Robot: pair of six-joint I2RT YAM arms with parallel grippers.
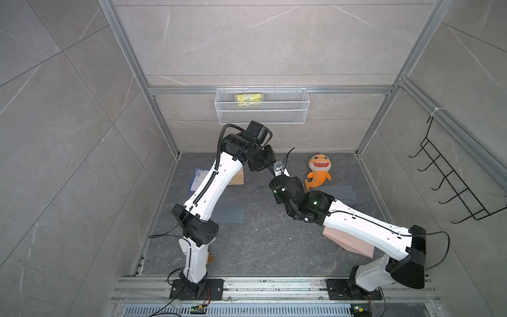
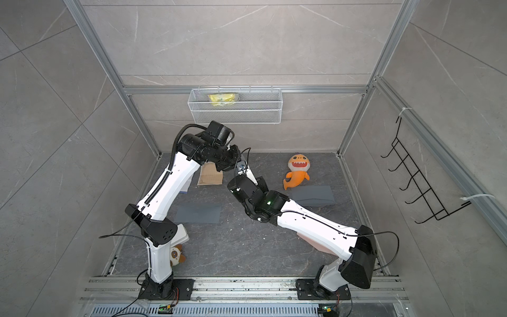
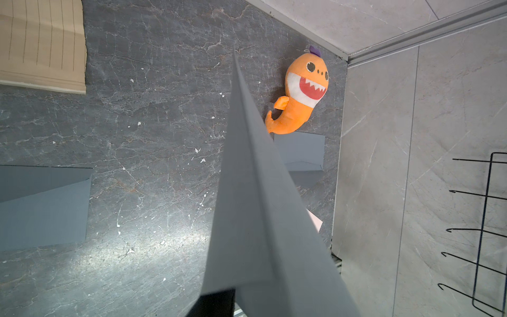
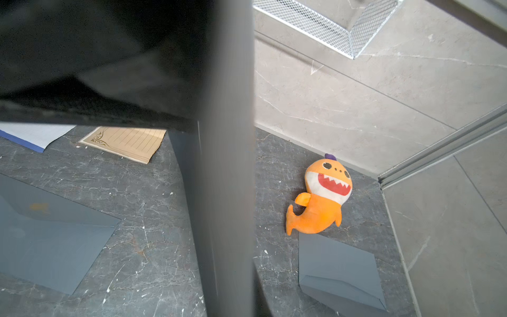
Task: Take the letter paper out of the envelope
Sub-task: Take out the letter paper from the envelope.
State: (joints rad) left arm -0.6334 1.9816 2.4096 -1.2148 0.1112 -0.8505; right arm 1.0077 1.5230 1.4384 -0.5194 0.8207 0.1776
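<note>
Tan lined sheet (image 2: 210, 175): flat on the surface (image 1: 260, 247) at 11 o'clock, already loose.

Left gripper (image 1: 270, 168): raised over the surface just toward 12 o'clock of centre, nose to nose with its partner. Its fingers hide under the wrist in both top views. Its own camera shows only a dark stub beside the envelope. The jaws stand a little open and are still closing; cannot tell whether they pinch anything.

Grey envelope (image 3: 247, 192): off the surface, in the air between the two grippers. Slate grey, matt, with one crisp fold line down its face. Seen nearly edge-on, it tapers to a sharp corner. No letter paper shows from it in any view, and the mouth is out of sight.

Handling, as a judgement: very light and thin. It flexes readily and creases if squeezed hard, but the matt stock should not slip much. Best held flat by a closed edge or corner with one gripper, leaving the mouth free. The sheet inside wants a shallow pinch on its exposed edge and a straight pull along the envelope's length, or it may buckle or tear.

Right gripper (image 1: 279, 169): fully closed, apparently clamped on the grey envelope, which runs up the middle of its wrist view.

Orange shark plush (image 1: 318, 171): lies at 1 o'clock, well clear.
</note>
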